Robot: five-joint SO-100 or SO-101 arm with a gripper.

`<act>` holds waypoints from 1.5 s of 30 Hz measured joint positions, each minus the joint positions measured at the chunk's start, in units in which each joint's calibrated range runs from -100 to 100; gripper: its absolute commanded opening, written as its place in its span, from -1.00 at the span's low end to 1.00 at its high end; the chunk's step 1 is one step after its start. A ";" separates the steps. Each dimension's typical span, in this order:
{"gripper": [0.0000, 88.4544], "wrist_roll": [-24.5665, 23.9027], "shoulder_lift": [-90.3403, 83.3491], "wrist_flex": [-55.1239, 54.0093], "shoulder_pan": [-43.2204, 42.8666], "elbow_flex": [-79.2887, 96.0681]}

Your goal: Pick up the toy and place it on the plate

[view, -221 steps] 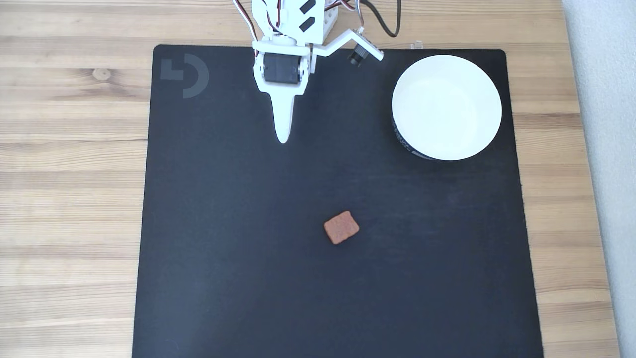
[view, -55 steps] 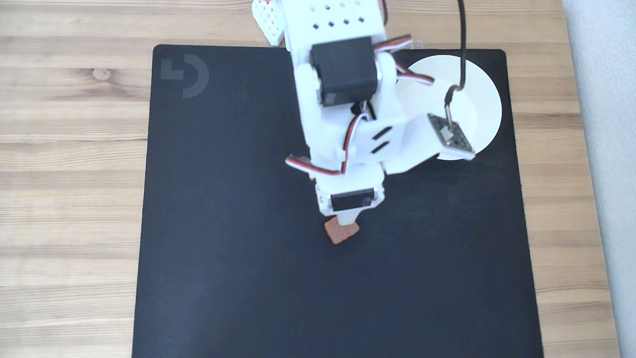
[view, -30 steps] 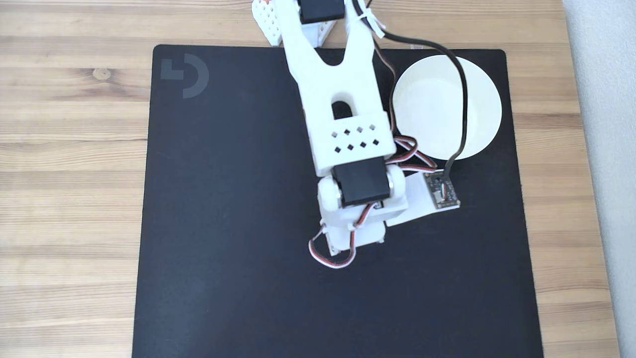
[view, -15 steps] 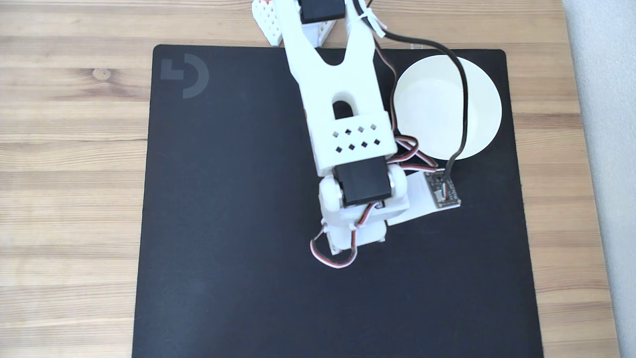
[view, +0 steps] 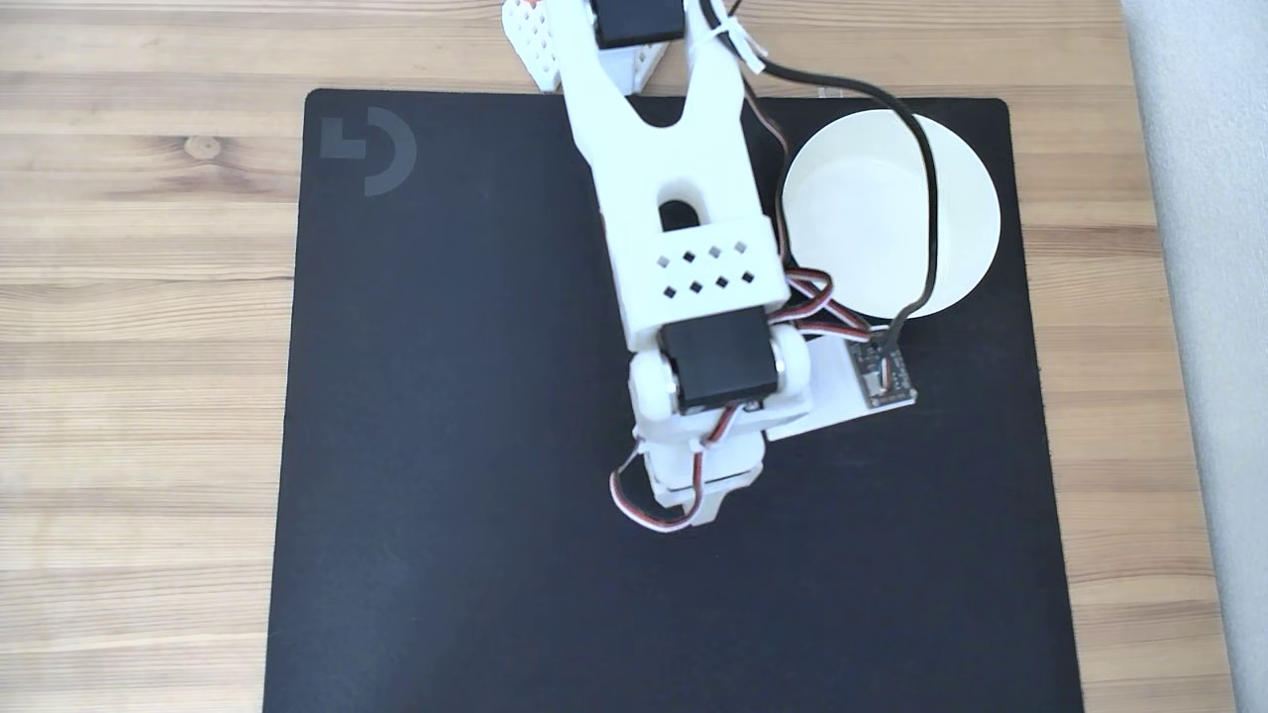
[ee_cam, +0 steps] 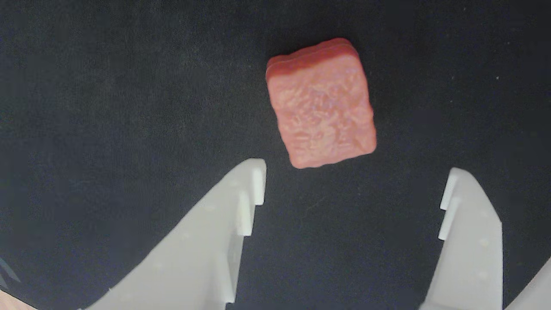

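While your white two-finger gripper hangs wide open and empty, the flat reddish-brown textured square toy lies on the black mat just beyond its fingertips; close now and, likely, you pinch air or nudge it away.

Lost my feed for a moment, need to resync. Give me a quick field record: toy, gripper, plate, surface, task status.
toy: reddish-brown block, flat on the mat, not gripped
gripper: open, jaws spread wide, toy just ahead of the fingertips in the wrist view, no contact
plate: white dish at the mat's upper right in the fixed view, nothing seen in it, part hidden by arm and cable
surface: black mat on wooden table
task status: grasp not yet made
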 measured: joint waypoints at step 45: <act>-0.17 11.07 2.16 3.46 1.66 0.00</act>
